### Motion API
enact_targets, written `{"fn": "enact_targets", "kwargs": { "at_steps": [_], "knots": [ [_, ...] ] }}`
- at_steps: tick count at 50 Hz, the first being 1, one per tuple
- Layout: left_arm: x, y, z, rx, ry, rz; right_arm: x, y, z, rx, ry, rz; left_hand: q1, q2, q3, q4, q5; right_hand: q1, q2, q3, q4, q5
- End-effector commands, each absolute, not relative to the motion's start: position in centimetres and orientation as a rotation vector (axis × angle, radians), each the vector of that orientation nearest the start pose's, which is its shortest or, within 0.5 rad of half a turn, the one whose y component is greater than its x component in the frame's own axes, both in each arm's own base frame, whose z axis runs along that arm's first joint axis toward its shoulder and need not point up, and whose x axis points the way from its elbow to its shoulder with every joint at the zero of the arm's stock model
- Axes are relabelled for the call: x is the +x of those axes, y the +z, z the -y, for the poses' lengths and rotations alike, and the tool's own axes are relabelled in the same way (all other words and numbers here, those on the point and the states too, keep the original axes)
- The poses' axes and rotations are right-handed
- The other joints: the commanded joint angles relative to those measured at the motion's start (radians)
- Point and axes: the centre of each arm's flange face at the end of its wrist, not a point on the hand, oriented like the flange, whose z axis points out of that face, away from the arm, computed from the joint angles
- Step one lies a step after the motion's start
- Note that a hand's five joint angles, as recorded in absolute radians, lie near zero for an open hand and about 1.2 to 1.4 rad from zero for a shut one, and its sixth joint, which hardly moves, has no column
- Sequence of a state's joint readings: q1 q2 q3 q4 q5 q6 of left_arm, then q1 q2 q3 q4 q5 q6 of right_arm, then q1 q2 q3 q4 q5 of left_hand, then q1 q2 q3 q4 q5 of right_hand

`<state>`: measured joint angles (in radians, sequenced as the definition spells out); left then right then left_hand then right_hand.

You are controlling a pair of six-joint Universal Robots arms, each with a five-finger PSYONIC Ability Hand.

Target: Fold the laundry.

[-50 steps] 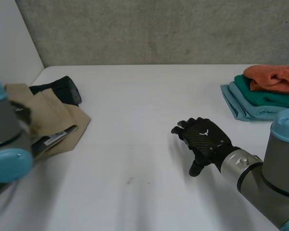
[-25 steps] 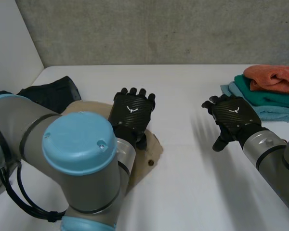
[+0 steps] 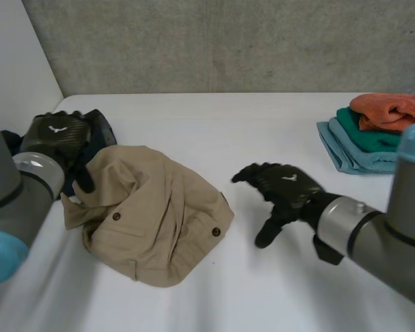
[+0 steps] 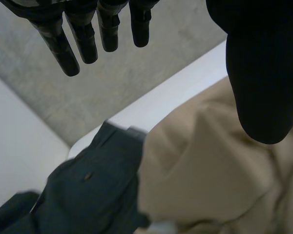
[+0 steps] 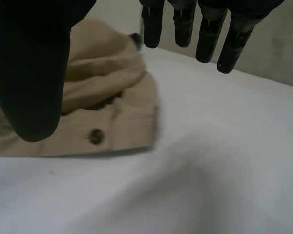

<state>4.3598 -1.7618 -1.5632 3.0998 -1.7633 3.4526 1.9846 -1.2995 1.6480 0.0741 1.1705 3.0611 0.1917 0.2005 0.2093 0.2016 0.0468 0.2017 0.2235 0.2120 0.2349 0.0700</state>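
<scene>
Head view: crumpled tan garment (image 3: 152,214), buttons showing, lies in a heap on the white tabletop (image 3: 228,117), left of centre. Just behind it a dark garment (image 3: 100,128) is bunched, touching its far-left edge. Over that junction hovers the left hand (image 3: 55,135); the left wrist view shows fingers straight, thumb apart, nothing held. On the other side the right hand (image 3: 283,190) sits near the heap's right edge but apart from it, fingers loosely spread, empty. Far right, well apart, is a folded stack of towels (image 3: 373,131). Judgement: the tan cloth is light, soft and limp, so it will sag and drag; not slippery, not fragile. It needs spreading flat first. Best hold looks like a pinch at the buttoned edge nearest the right hand, plus a corner by the left hand.
</scene>
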Motion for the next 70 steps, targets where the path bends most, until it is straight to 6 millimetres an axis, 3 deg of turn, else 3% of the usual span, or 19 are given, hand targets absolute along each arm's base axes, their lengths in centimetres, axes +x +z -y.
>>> {"fn": "enact_targets", "kwargs": {
  "at_steps": [1, 6, 11, 17, 23, 32, 36, 37, 39, 43, 46, 50, 51, 54, 55, 58, 60, 64, 70],
  "knots": [
    [-19.4, 22.0, 30.2, 0.674, -1.732, -2.295, 31.6, 18.2, 19.7, -0.932, -1.292, -2.031, 0.034, 0.025, 0.016, 0.024, 0.004, -0.027, -0.049, -0.037, -0.06, -0.07],
    [-19.7, 20.5, 30.9, 0.752, -1.699, -2.316, 33.7, 16.3, 20.6, -0.929, -1.334, -2.094, 0.054, 0.045, 0.036, 0.044, 0.024, -0.027, -0.049, -0.037, -0.06, -0.07],
    [-20.1, 18.9, 31.6, 0.787, -1.661, -2.356, 35.2, 15.6, 21.4, -0.907, -1.375, -2.116, 0.265, 0.256, 0.247, 0.255, 0.235, -0.027, -0.049, -0.037, -0.06, -0.07],
    [-20.4, 19.2, 31.5, 0.789, -1.679, -2.344, 37.8, 15.3, 20.7, -0.843, -1.323, -2.07, 0.661, 0.652, 0.644, 0.651, 0.632, -0.027, -0.049, -0.037, -0.06, -0.07],
    [-20.5, 19.6, 31.5, 0.788, -1.698, -2.33, 39.8, 14.3, 20.2, -0.656, -1.2, -2.06, 1.061, 1.052, 1.043, 1.051, 1.031, -0.027, -0.049, -0.037, -0.06, -0.07],
    [-21.2, 20.4, 31.0, 0.801, -1.734, -2.313, 41.7, 11.6, 20.2, -0.396, -1.005, -2.097, 1.205, 1.196, 1.187, 1.195, 1.175, -0.027, -0.049, -0.037, -0.06, -0.07],
    [-21.9, 21.1, 30.4, 0.819, -1.77, -2.298, 42.0, 10.9, 20.7, -0.339, -0.981, -2.097, 1.205, 1.196, 1.187, 1.195, 1.175, 0.431, 0.409, 0.42, 0.397, 0.388],
    [-22.1, 21.4, 30.3, 0.822, -1.783, -2.293, 42.1, 10.8, 20.8, -0.338, -0.983, -2.098, 1.205, 1.196, 1.187, 1.195, 1.175, 0.842, 0.82, 0.832, 0.809, 0.799],
    [-22.7, 22.2, 30.0, 0.836, -1.82, -2.272, 42.1, 10.7, 20.9, -0.34, -0.986, -2.097, 1.205, 1.196, 1.187, 1.195, 1.175, 1.193, 1.172, 1.183, 1.16, 1.15],
    [-23.6, 23.9, 29.5, 0.839, -1.904, -2.232, 41.8, 11.3, 21.6, -0.328, -1.006, -2.094, 1.205, 1.196, 1.187, 1.195, 1.175, 1.195, 1.173, 1.184, 1.161, 1.152],
    [-24.3, 25.7, 29.4, 0.817, -1.991, -2.2, 40.6, 14.2, 23.9, -0.287, -1.106, -2.056, 1.205, 1.196, 1.187, 1.195, 1.175, 1.195, 1.173, 1.184, 1.161, 1.152],
    [-25.0, 28.7, 29.2, 0.753, -2.135, -2.157, 38.0, 19.9, 27.3, -0.282, -1.331, -1.99, 1.205, 1.196, 1.187, 1.195, 1.175, 1.195, 1.173, 1.184, 1.161, 1.152],
    [-25.1, 29.3, 29.1, 0.735, -2.163, -2.15, 36.8, 22.3, 28.6, -0.316, -1.449, -1.957, 1.205, 1.196, 1.187, 1.195, 1.175, 1.195, 1.173, 1.184, 1.161, 1.152],
    [-25.3, 32.0, 28.7, 0.651, -2.287, -2.114, 35.1, 25.7, 29.8, -0.405, -1.631, -1.907, 1.205, 1.196, 1.187, 1.195, 1.175, 1.195, 1.173, 1.184, 1.161, 1.152],
    [-25.3, 32.4, 28.6, 0.629, -2.307, -2.109, 34.5, 28.1, 29.9, -0.475, -1.745, -1.856, 1.205, 1.196, 1.187, 1.195, 1.175, 1.195, 1.173, 1.184, 1.161, 1.152],
    [-25.1, 34.8, 28.1, 0.5, -2.424, -2.076, 34.1, 32.7, 29.7, -0.582, -1.948, -1.741, 1.205, 1.196, 1.187, 1.195, 1.175, 1.195, 1.173, 1.184, 1.161, 1.152],
    [-25.0, 35.8, 27.5, 0.424, -2.493, -2.061, 34.1, 34.0, 29.6, -0.625, -2.009, -1.701, 1.205, 1.196, 1.187, 1.195, 1.175, 1.195, 1.173, 1.184, 1.161, 1.152],
    [-25.1, 35.5, 26.6, 0.39, -2.522, -2.084, 34.2, 35.4, 29.3, -0.731, -2.078, -1.647, 1.205, 1.196, 1.187, 1.195, 1.175, 1.195, 1.173, 1.184, 1.161, 1.152],
    [-26.0, 30.6, 24.0, 0.51, -2.364, -2.262, 34.8, 33.8, 28.4, -0.921, -2.039, -1.643, 1.205, 1.196, 1.187, 1.195, 1.175, 1.195, 1.173, 1.184, 1.161, 1.152]
  ]
}}
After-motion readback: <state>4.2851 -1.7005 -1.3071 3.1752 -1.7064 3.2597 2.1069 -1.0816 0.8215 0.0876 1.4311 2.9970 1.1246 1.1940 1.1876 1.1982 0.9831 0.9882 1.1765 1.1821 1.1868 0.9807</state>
